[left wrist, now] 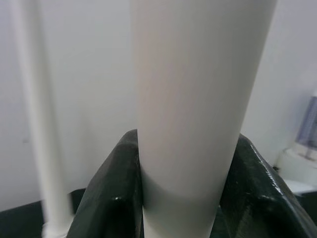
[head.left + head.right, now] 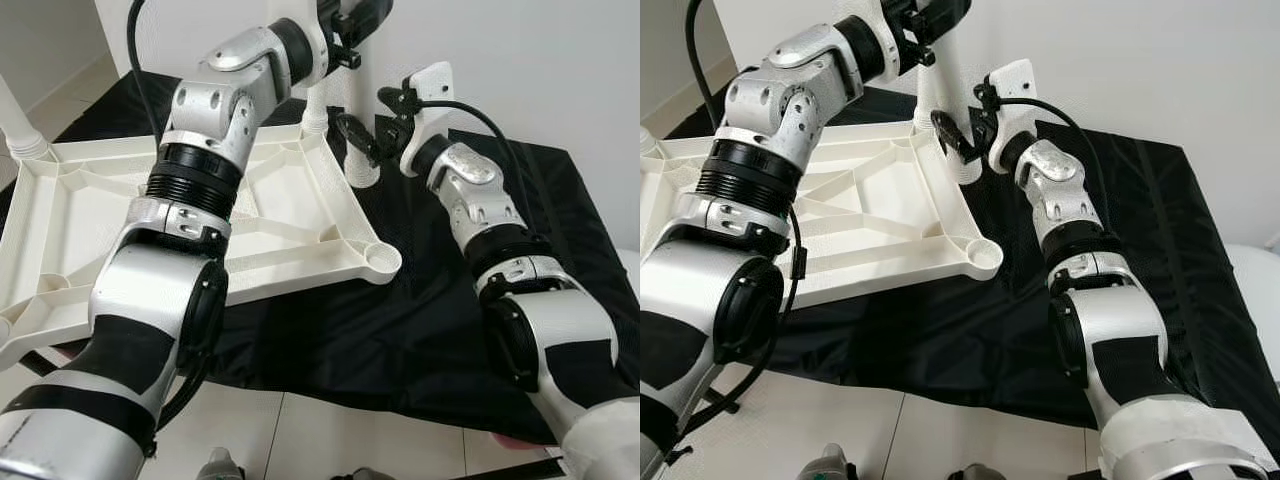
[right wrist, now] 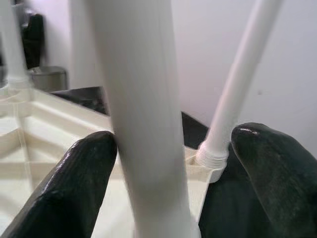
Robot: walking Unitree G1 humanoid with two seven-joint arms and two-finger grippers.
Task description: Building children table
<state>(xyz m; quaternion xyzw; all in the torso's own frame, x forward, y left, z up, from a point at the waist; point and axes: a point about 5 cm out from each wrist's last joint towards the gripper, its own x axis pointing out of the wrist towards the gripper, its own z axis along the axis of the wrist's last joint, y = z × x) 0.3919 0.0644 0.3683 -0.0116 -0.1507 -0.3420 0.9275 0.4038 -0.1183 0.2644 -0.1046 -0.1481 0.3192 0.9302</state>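
The white table top [image 2: 80,210] lies upside down on a black cloth. Standing legs are screwed in at its far left corner [image 2: 15,120] and back right corner [image 2: 315,110]. A third white leg [image 2: 357,110] stands upright just beyond that back right corner, its threaded end low over the cloth. My left gripper [image 2: 350,30] is shut on this leg high up; the left wrist view has the leg [image 1: 193,109] pressed between both fingers [image 1: 109,203]. My right gripper [image 2: 372,125] is open around the leg's lower part [image 3: 143,124]; one finger [image 3: 74,188] touches it and the other [image 3: 267,168] stands apart.
An empty round socket [image 2: 383,260] sits at the top's near right corner. The black cloth [image 2: 420,320] spreads to the right and front, with tiled floor [image 2: 300,440] below. A white wall [image 2: 520,60] rises close behind. A grey bin [image 3: 47,77] stands farther back.
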